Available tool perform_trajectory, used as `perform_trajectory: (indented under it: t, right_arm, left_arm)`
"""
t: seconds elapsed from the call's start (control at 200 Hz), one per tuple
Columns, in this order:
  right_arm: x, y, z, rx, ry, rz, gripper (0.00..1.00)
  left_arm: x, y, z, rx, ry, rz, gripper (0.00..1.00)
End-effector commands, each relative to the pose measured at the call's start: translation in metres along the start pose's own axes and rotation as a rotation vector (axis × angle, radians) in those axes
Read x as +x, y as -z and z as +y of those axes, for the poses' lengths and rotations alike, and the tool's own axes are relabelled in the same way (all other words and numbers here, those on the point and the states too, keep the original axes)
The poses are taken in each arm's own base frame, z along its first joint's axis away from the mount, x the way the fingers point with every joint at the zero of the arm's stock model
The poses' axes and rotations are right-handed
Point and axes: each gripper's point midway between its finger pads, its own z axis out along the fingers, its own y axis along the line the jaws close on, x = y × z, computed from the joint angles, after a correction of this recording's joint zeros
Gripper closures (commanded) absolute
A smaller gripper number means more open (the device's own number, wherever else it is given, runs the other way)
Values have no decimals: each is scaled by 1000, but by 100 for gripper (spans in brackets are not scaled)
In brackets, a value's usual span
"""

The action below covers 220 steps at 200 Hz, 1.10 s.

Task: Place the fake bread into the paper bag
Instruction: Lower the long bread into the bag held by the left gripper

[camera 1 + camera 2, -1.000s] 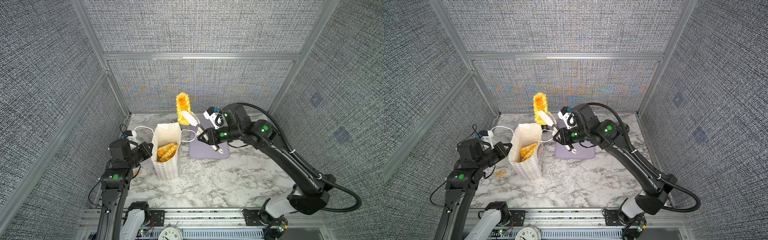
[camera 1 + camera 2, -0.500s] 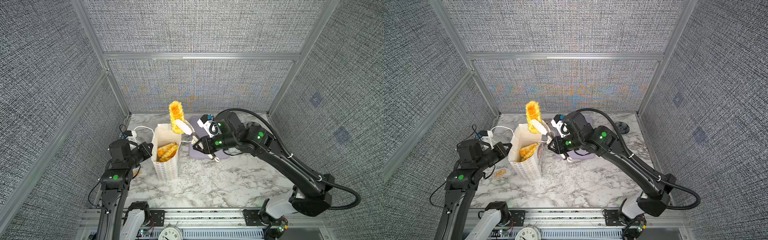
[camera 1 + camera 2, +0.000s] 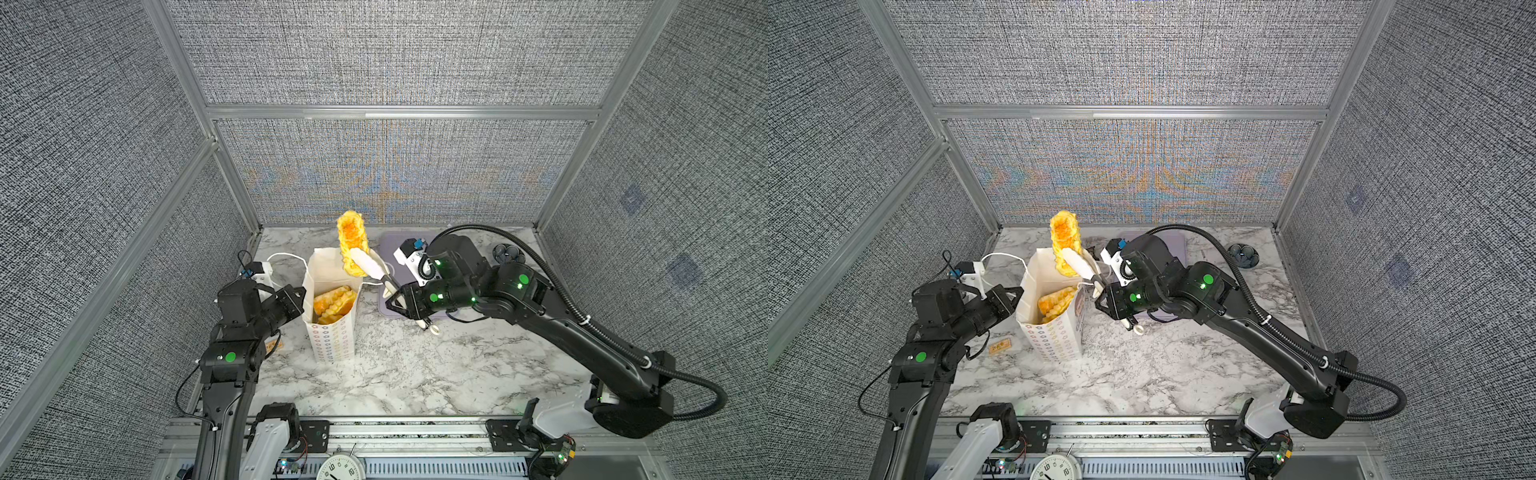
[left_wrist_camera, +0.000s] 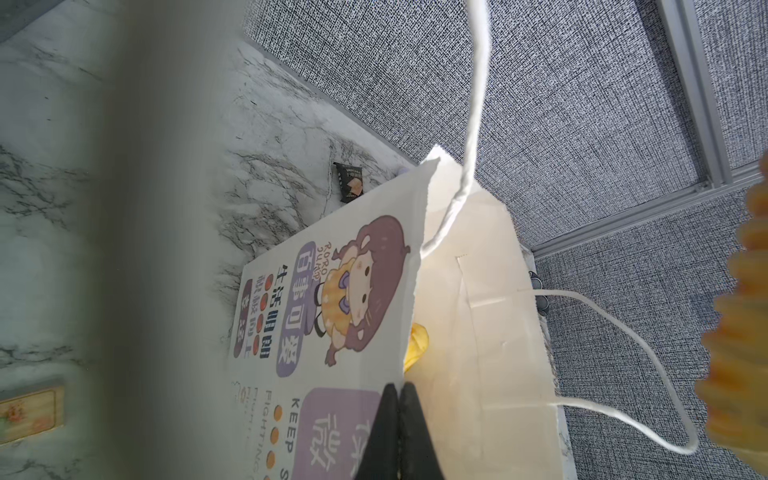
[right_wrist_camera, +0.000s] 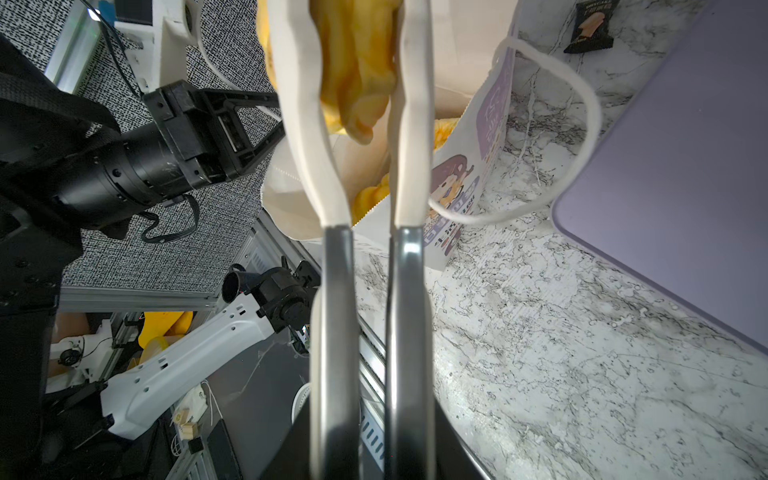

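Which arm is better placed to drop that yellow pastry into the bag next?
Right. The right gripper holds the tongs clamping the pastry just above the open mouth of the paper bag. The left gripper is shut on the bag's rim, probably steadying it.

Over the paper bag (image 3: 332, 345) we see tongs (image 3: 370, 266) and held pastry (image 3: 352, 237) blocking; left gripper (image 3: 301, 299) on its rim; tabletop (image 3: 395, 374) in front free.

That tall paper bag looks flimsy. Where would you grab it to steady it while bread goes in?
Pinch the top rim of the paper bag on its left wall, coming from that side, as the left claw does. It stands upright, mouth open, so the thin edge fits shut jaws, and that side leaves the mouth clear for the bread held above in tongs.
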Motion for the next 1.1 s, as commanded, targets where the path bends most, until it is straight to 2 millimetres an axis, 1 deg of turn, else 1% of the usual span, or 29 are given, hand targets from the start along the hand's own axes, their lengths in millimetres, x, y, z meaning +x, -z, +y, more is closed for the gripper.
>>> perform_trajectory:
  t: [0.0, 0.7, 1.095]
  right_arm:
    - [-10, 1, 10, -29, 9, -51, 70]
    - [11, -32, 32, -52, 16, 26, 70]
    - [25, -42, 30, -14, 23, 69, 68]
  left_arm:
    - [-6, 1, -2, 7, -6, -24, 100]
    - [-4, 0, 0, 3, -7, -23, 100]
    - [-4, -1, 0, 6, -4, -21, 100]
